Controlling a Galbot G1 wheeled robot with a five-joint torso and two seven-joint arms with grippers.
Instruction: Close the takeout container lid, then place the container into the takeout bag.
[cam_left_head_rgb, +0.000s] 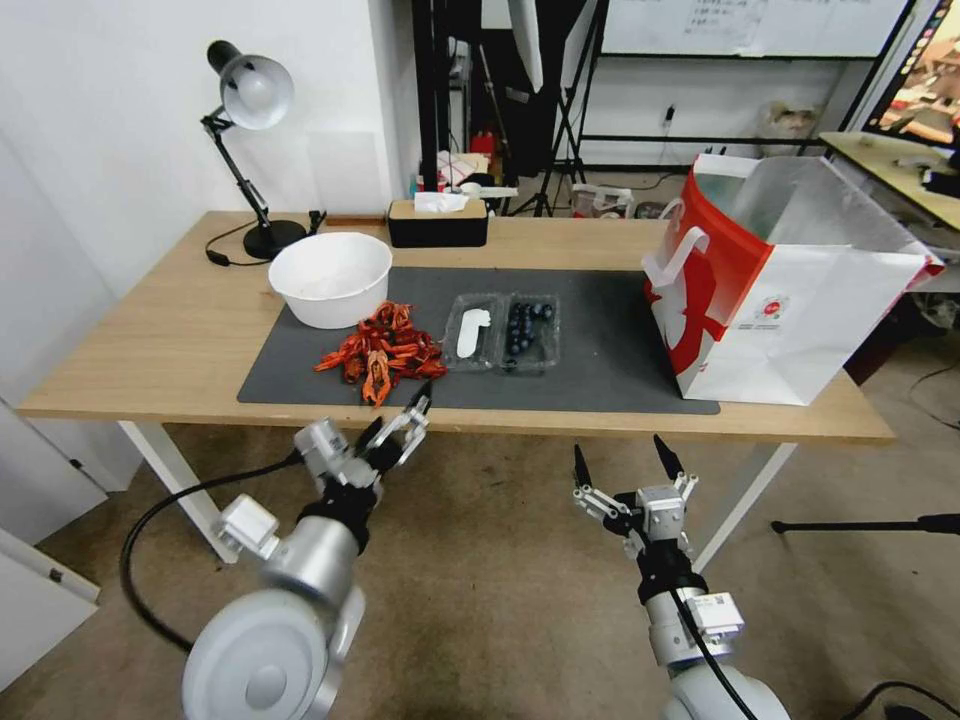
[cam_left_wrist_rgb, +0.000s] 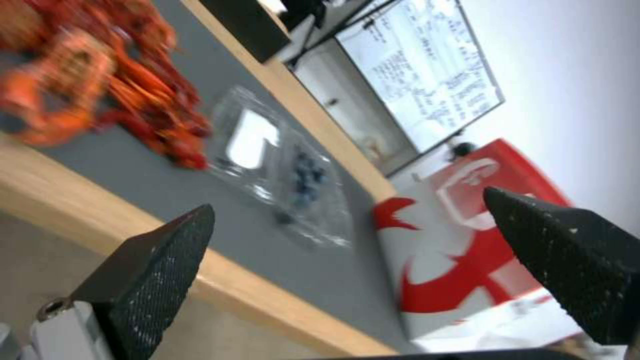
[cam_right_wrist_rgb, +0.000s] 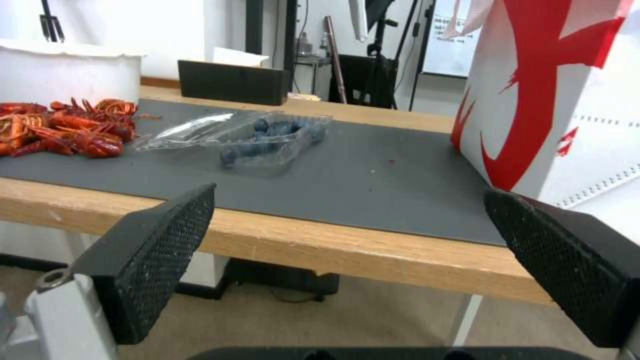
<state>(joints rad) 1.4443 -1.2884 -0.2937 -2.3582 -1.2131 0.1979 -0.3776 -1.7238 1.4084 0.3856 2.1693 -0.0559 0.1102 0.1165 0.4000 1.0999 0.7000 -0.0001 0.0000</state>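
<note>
Takeout container (cam_left_head_rgb: 529, 333) open flat on the grey mat (cam_left_head_rgb: 600, 330), mid-table, nearer the mat's front edge than its back; dark blueberries in the tray half. Lid (cam_left_head_rgb: 470, 333) folded out to the left, white label up, touching the heap of red crayfish (cam_left_head_rgb: 385, 352) beside it. White bowl (cam_left_head_rgb: 331, 278) behind the crayfish at the mat's back left corner. Takeout bag (cam_left_head_rgb: 780, 290) upright and open on the mat's right end, close to the table's (cam_left_head_rgb: 150, 340) right front corner, well apart from the container. Black tissue box (cam_left_head_rgb: 437, 222) and desk lamp (cam_left_head_rgb: 250, 100) along the table's back edge.

Left gripper (cam_left_head_rgb: 400, 428) raised at the table's front edge, just below the crayfish, fingers spread, nothing between them. Right gripper (cam_left_head_rgb: 625, 463) lower, in front of the table under the mat's right half, fingers wide apart, holding nothing.
</note>
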